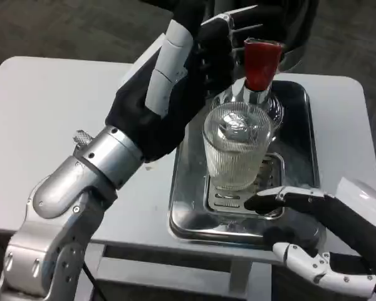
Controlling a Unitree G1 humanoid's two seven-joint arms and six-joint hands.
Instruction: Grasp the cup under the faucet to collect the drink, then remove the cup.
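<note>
A robot test lab or office-like room set up as a drink station. A plain white counter (44, 106) stands on dark carpet (62, 25); on it rests a steel drip tray (188, 207) with a grille (272, 166), beneath a red-handled faucet (261, 63).

Right hand (313, 238) cut by edge

White table on dark floor
The round-cornered white table (44, 113) stands on dark grey mottled carpet (62, 25), visible along the far side.
</note>
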